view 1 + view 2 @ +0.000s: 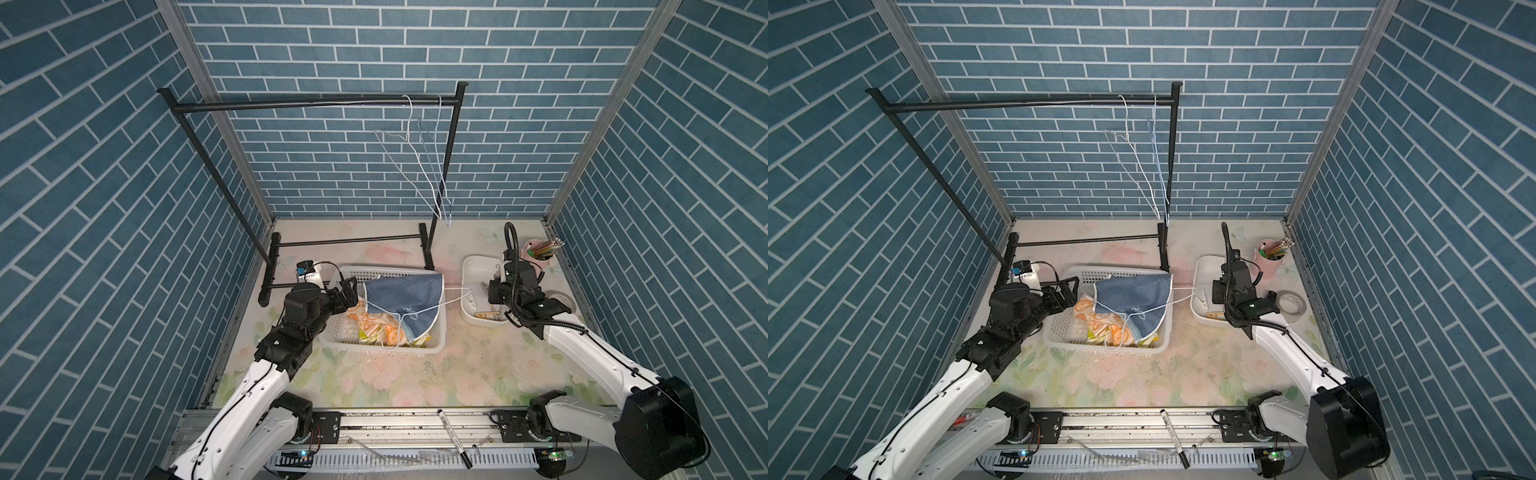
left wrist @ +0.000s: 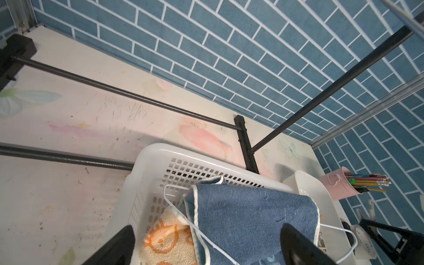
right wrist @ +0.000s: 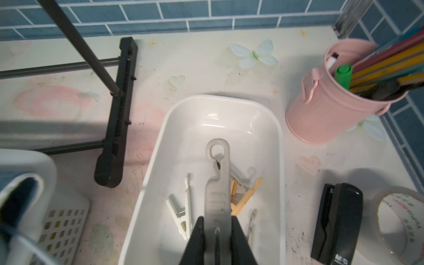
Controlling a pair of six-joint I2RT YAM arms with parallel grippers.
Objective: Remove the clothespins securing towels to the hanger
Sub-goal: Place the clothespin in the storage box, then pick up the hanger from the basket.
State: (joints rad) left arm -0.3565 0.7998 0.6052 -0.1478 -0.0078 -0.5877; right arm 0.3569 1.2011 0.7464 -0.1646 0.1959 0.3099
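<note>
The right end effector (image 3: 216, 226) is closed on a pale, translucent clothespin (image 3: 218, 183). It pinches the handle end, so the looped tip points out over the white tray (image 3: 206, 114). Held above the tray's middle like this, the pin looks ready to be dropped in with the others. The tray already contains several clothespins: white ones (image 3: 181, 211) along one side and tan wooden ones (image 3: 244, 197) crossed beneath the held pin. The left end effector (image 2: 207, 227) is spread wide and grips nothing. It hovers over one end of the white basket (image 2: 160, 151) with its fingers either side of the blue towel (image 2: 247, 213), probably placed to steady the hanger or reach the cloth. The blue towel is draped over a white wire hanger (image 2: 177, 216) that lies across the basket, and one corner of the hanger pokes out toward the tray. Under it in the basket are the orange towel (image 2: 165, 238) and a yellow-green towel (image 1: 366, 333). No clothespin shows on the blue towel, though its edges are partly hidden. Two bare hangers (image 1: 415, 162) hang on the black rack (image 1: 311, 102), which suggests the task is near its end.
</note>
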